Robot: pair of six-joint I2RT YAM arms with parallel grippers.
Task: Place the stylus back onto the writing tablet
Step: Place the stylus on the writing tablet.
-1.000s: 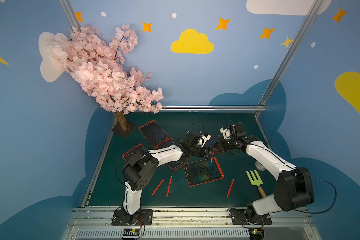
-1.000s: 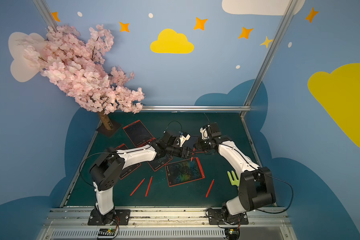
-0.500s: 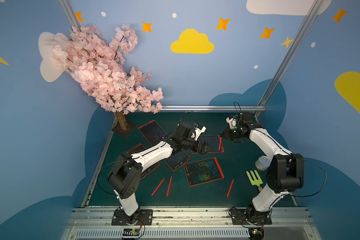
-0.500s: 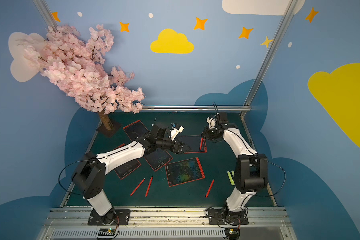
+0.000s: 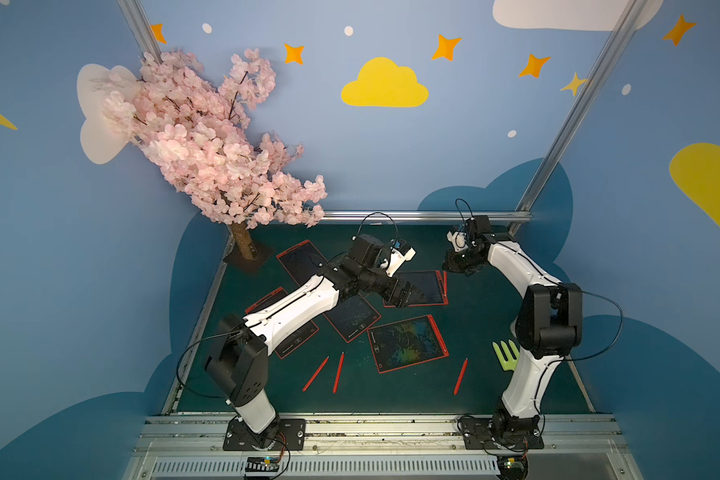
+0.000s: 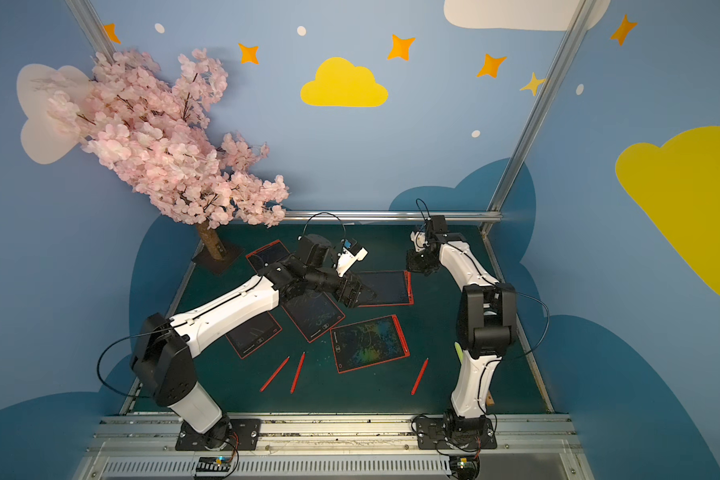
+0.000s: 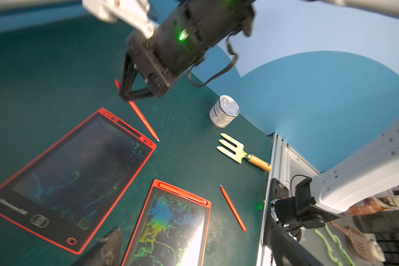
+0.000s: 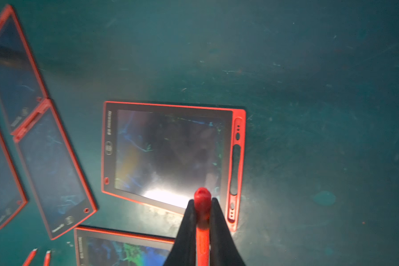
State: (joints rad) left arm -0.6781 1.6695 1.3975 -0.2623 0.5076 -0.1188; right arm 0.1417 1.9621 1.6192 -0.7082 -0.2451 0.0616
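On the green mat (image 8: 309,92), the red-framed, dark-screened tablet (image 8: 171,149) is lying flat. Left gripper (image 5: 408,296) is hovering over it, fingers spread. Right gripper (image 8: 202,201) is pinching the slim red stylus (image 7: 143,119) near its rounded cap, holding it tilted in the air above the tablet's slot edge.

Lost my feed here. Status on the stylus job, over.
Left gripper open, empty. Right gripper shut on stylus, raised near tablet. Its slot empty, nothing across it.
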